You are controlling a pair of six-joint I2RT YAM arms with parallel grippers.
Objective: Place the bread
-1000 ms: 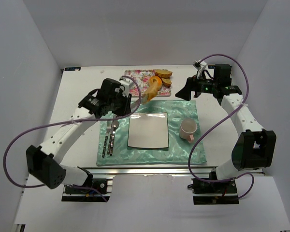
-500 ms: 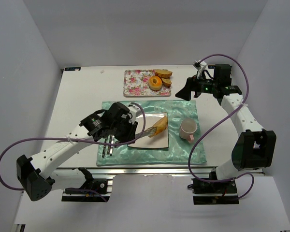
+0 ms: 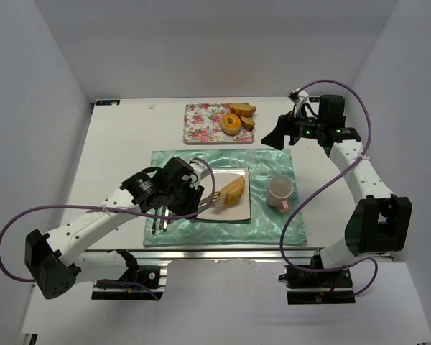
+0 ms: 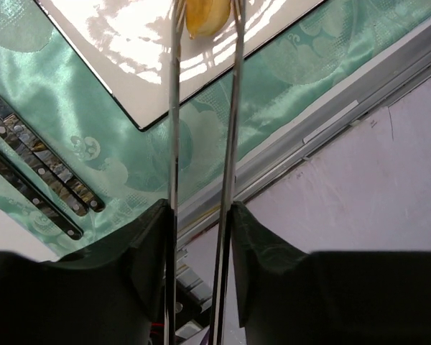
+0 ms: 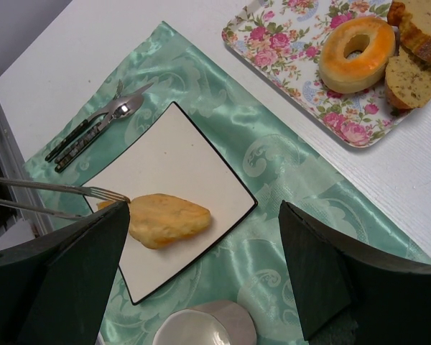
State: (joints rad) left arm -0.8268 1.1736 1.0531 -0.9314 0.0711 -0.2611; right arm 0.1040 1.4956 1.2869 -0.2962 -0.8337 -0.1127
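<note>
The bread (image 3: 232, 192), a golden-yellow oval loaf, lies on the white square plate (image 3: 208, 183) toward its right side. My left gripper (image 3: 189, 198) is shut on a pair of metal tongs (image 3: 207, 202), whose tips straddle the loaf's near-left end. In the left wrist view the tongs (image 4: 174, 108) run up from my left gripper (image 4: 201, 215) to the bread (image 4: 205, 16) at the top edge. My right gripper (image 3: 276, 135) is open and empty, held high at the back right. Its wrist view shows the bread (image 5: 165, 219) and plate (image 5: 165, 154).
A green satin placemat (image 3: 273, 162) lies under the plate. A pink mug (image 3: 279, 191) stands right of the plate. Cutlery (image 3: 161, 208) lies left of it. A floral tray (image 3: 201, 122) at the back holds an orange ring (image 3: 230, 123) and brown slices (image 3: 244, 110).
My left arm carried the bread in the tongs from the floral tray to the white plate and lowered it there. The right arm has not moved.
</note>
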